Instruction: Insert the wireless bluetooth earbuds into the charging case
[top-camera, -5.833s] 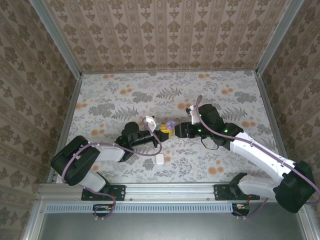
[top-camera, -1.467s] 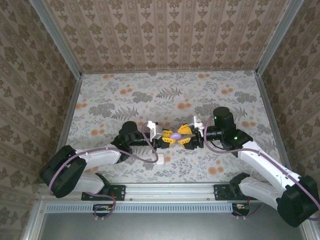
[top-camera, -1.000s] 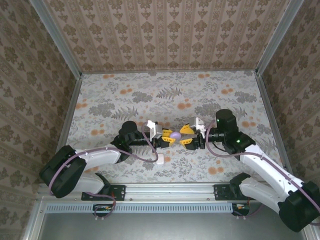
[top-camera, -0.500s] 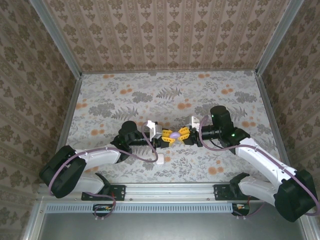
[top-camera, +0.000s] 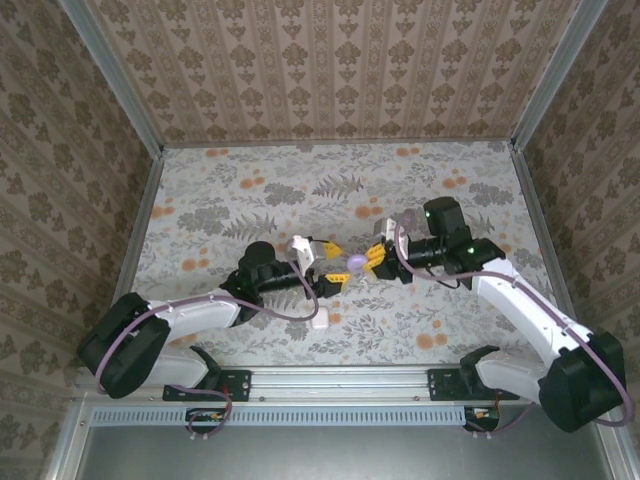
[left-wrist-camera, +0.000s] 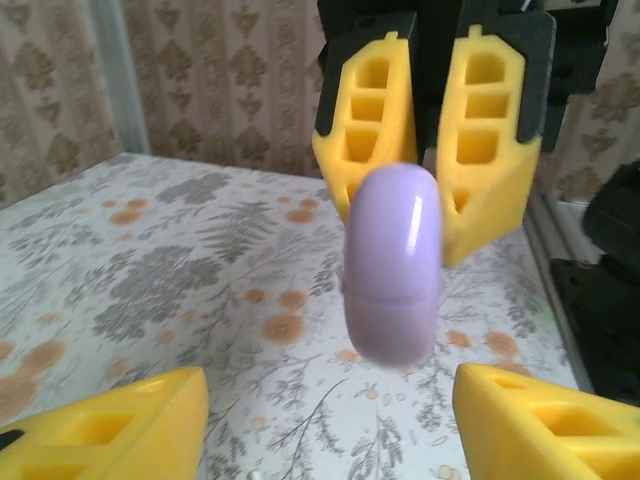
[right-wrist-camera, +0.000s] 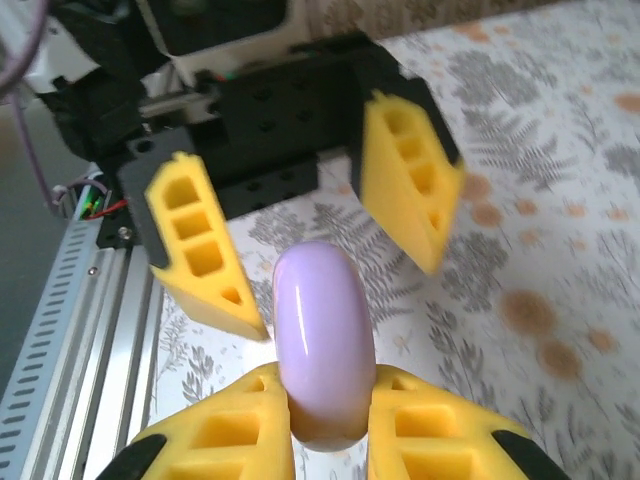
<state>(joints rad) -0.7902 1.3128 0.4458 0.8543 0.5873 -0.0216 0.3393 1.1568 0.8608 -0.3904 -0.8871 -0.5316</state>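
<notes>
Left gripper (top-camera: 335, 266) released purple disc (top-camera: 356, 261), charging case (top-camera: 319, 319) nearby

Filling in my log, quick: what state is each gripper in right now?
The left gripper is open, jaws wide apart, holding nothing.
The right gripper is closed on the purple disc.

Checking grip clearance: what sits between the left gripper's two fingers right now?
A purple disc, held edge-on and clamped by the right gripper. The open fingers of the left gripper flank it without touching, as the left wrist view shows.
</notes>
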